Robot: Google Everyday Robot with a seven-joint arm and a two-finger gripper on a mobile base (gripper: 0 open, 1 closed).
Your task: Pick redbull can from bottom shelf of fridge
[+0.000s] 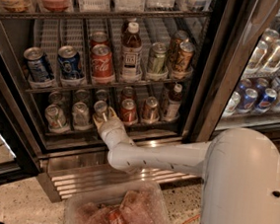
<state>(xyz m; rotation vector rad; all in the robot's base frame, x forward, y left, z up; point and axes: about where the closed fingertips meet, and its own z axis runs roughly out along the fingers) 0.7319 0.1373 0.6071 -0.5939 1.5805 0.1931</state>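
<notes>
Speckled floor (pixel 8 195) in front of the black-framed fridge (pixel 218 67), ribbed steel base (pixel 89 178) below, Pepsi cans (pixel 260 98) in the next section on the right. Redbull can (pixel 100 107) stands upright on the bottom shelf (pixel 153 129), 3rd lane from the left, slim w/ a silver top, a red can (pixel 128 111) just beside it. Gripper (pixel 104 118) sits right at that can's front, low on the shelf; can't tell if the claw is clamped on it or loose.

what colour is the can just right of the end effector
The can is red with a silver top, camera view, beside the end effector at the bottom shelf.
</notes>
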